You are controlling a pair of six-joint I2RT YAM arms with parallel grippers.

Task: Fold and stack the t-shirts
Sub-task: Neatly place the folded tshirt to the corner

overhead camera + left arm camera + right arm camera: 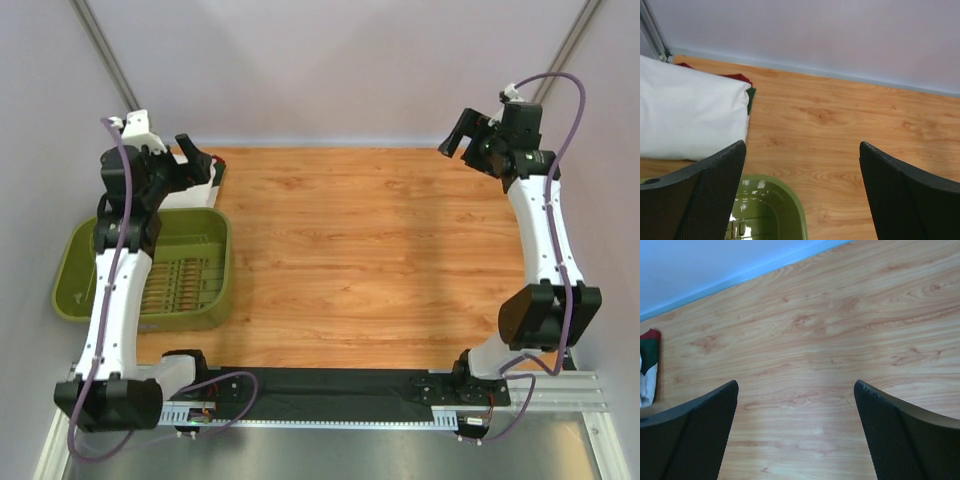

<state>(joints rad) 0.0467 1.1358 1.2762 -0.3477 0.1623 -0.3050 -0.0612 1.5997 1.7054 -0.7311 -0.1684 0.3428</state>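
Observation:
The t-shirts lie folded in a stack at the table's back left corner. A white one (690, 120) is on top, with a dark green edge (750, 97) and a dark red shirt (737, 77) showing under it. In the top view my left arm hides most of the stack (196, 190). The right wrist view catches its end at the far left (647, 365). My left gripper (802, 145) (195, 160) hovers open just right of the stack, holding nothing. My right gripper (795, 385) (462, 140) hangs open over bare wood at the back right.
An olive-green plastic basket (225, 270) (790, 205) stands at the left edge, in front of the stack and below my left gripper. Grey walls close the back and both sides. The wooden tabletop (370, 250) spreads between the arms.

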